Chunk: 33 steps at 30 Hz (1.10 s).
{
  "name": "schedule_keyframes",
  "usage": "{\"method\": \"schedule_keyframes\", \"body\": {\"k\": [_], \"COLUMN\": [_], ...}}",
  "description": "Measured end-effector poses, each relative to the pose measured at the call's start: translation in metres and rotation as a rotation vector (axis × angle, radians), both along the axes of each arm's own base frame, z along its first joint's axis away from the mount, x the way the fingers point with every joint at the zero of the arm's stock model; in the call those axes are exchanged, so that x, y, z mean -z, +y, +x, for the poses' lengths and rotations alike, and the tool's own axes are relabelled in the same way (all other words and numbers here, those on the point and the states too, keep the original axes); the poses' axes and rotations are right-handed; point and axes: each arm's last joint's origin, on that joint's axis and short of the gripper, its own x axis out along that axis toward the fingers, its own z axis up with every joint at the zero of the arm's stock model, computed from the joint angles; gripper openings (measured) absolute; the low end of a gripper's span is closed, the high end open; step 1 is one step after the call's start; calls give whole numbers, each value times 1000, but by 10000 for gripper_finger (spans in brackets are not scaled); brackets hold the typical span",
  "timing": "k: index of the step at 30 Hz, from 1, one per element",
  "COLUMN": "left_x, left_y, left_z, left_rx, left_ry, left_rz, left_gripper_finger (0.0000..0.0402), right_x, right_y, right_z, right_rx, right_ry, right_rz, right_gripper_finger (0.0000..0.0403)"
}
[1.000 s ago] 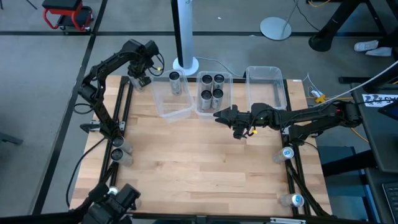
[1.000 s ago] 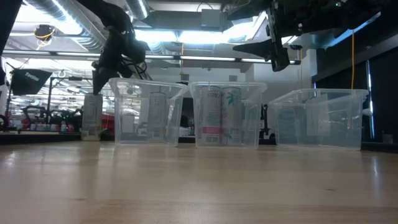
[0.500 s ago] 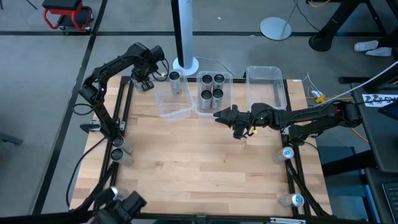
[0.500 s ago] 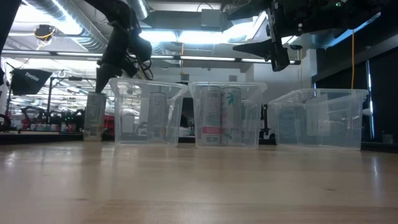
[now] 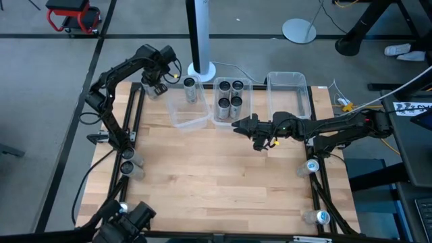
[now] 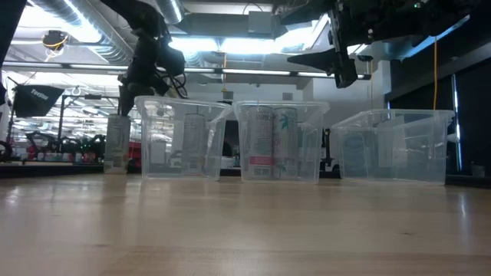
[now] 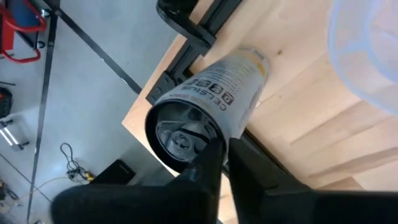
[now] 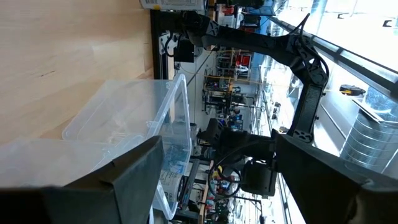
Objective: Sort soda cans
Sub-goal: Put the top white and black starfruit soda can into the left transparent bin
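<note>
A silver soda can with a dark top stands at the table's far left corner, also seen in the low view. My left gripper is above it, shut on its top. My right gripper hovers open above the table just in front of the middle bin, with nothing between its fingers, and shows high up in the low view. The middle bin holds several cans. One can stands in the left bin. My left gripper pinches the can's top rim between its two fingertips, on the side nearest the wrist. The fingers come from above, slanting down. The can is nearly upright below them, its bottom end at the wood of the table corner; whether it rests there I cannot tell.
A third clear bin stands at the far right. Two cans sit at the table's left edge, and blue-topped cans at the right edge. A white post base stands behind the bins. Bare wood lies in front of the bins.
The can under my left gripper still stands nearly upright; the gripper has stayed shut on it at the far left corner.
</note>
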Motion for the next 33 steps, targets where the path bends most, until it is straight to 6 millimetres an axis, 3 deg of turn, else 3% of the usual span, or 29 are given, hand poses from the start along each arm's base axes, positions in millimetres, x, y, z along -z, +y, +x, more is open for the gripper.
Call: {"method": "schedule_keyframes", "body": {"k": [10, 14, 26, 33], "left_x": [-3, -5, -18, -37], "left_y": [-1, -2, -1, 0], "left_z": [-4, -3, -16, -27], "left_rx": [-28, -33, -86, -82], "left_ry": [96, 150, -55, -163], "left_rz": [56, 109, 78, 185], "left_gripper_finger": [170, 208, 224, 224], "right_x": [0, 0, 0, 0], "right_y": [0, 0, 0, 0], "right_z": [0, 0, 0, 0], "right_rx": [0, 0, -1, -2], "right_ry": [0, 0, 4, 5], "right_rz": [0, 0, -2, -14], "right_gripper_finger": [312, 312, 312, 312]}}
